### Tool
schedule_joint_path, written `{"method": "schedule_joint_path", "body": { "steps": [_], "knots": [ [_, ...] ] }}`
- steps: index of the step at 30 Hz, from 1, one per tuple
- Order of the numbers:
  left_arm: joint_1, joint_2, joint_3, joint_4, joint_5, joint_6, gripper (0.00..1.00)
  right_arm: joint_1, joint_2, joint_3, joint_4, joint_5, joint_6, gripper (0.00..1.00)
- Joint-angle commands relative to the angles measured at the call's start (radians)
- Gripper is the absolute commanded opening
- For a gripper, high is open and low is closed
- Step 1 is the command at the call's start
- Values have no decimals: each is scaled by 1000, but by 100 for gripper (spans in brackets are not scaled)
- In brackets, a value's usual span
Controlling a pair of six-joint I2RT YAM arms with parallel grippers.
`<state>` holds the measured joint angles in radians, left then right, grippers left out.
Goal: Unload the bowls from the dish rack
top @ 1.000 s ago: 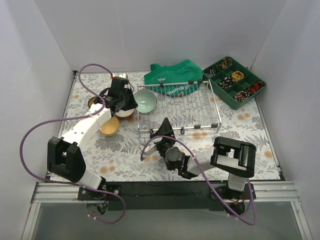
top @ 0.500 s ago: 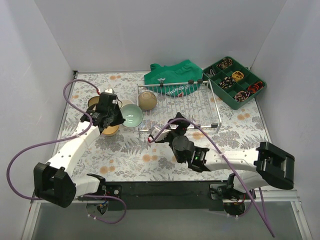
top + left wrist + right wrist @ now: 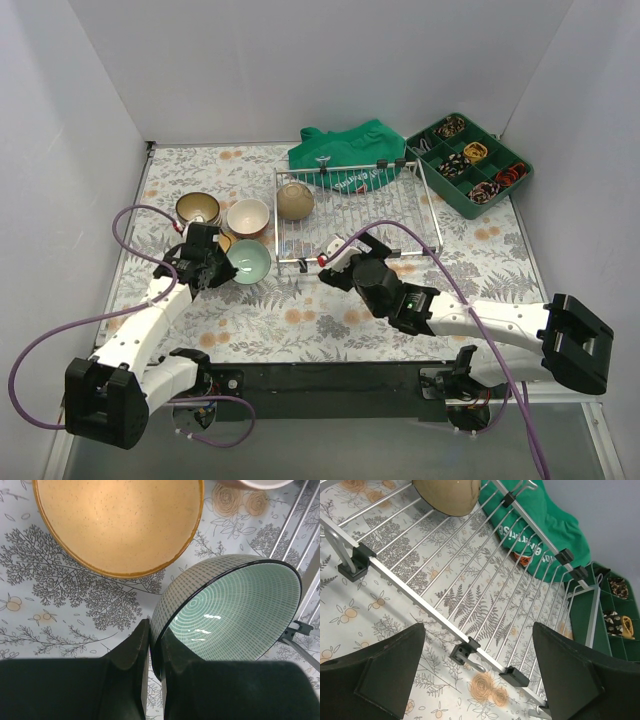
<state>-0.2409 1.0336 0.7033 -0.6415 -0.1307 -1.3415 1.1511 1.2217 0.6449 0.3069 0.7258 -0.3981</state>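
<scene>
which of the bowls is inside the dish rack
The plain tan bowl, in the far left corner of the dish rack. The other four are outside it to its left, the mint one in the left fingers.

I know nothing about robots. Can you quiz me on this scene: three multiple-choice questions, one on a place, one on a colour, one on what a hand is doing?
1. Where is the tan bowl? A) far left corner of the dish rack B) its near right corner C) outside it
2. Inside colour of the held bowl in the left hand? A) orange B) mint green C) white
3. The right hand is A) shut on a bowl B) shut on a wire C) open, empty
Answers: 1 A, seen from above. 2 B, green rings show in the wrist view. 3 C, fingers wide apart, nothing between.
</scene>
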Motion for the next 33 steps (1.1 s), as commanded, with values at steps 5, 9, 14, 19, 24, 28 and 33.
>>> {"method": "schedule_joint_path", "body": {
  "steps": [5,9,14,19,24,28,33],
  "knots": [
    [5,-35,-145,178,25,-140,0,-14,-34,-11,-3,-46,105,96],
    [5,-12,-157,215,26,-160,5,-19,-42,-14,-3,-54,117,96],
    [5,34,-156,232,40,-163,16,-28,-45,-18,-2,-68,130,96],
    [5,19,-153,220,30,-150,36,-45,-39,-2,-5,-95,134,96],
    [5,-36,-107,164,-26,-113,59,-76,-13,39,-18,-141,120,96],
    [5,-89,-32,112,-79,-52,78,-122,50,103,-34,-199,85,96],
    [5,-116,76,137,-147,60,98,-174,131,186,-40,-284,16,97]
  ]
}}
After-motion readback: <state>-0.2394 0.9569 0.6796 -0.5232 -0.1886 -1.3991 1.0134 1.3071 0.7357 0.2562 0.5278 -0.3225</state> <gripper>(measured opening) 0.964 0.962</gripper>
